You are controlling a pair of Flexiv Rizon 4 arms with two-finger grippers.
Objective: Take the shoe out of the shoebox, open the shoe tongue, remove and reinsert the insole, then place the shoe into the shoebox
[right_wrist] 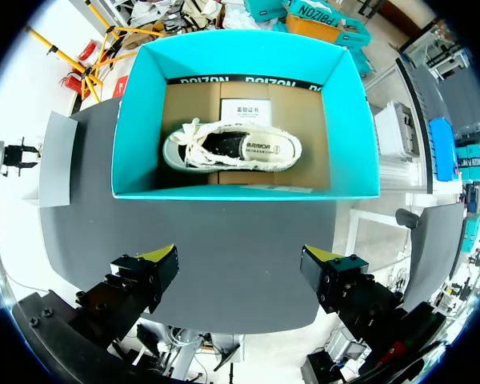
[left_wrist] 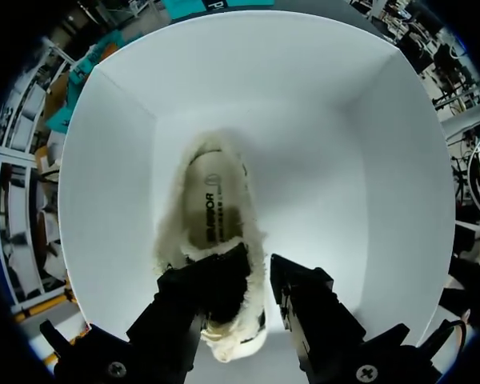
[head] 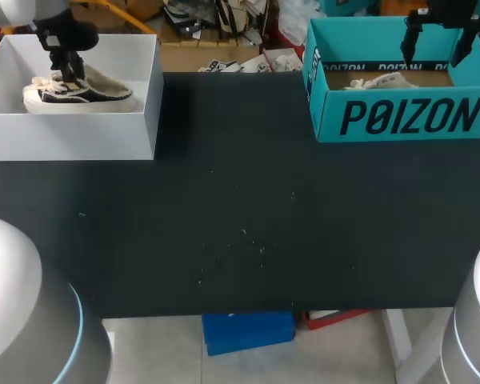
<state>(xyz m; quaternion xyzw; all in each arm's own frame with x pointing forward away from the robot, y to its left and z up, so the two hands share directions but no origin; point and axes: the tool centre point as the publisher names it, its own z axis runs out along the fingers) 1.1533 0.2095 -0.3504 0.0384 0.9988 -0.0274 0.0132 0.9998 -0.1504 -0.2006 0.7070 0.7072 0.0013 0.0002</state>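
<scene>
Left gripper (left_wrist: pixel 258 280) is open inside the white shoebox (left_wrist: pixel 384 160): one finger sits in the opening of the shoe (left_wrist: pixel 212 212), the other just outside its side wall. Close squarely on the fleecy collar wall, not the loose lining alone, then lift straight up, clear of the box walls. Right gripper (right_wrist: pixel 240 260) hangs open above the teal box (right_wrist: pixel 136 120), holding nothing.

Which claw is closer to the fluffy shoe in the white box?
Left. The left claw is right at the fluffy shoe inside the white box. The right claw is up by the teal box, across the table.
</scene>
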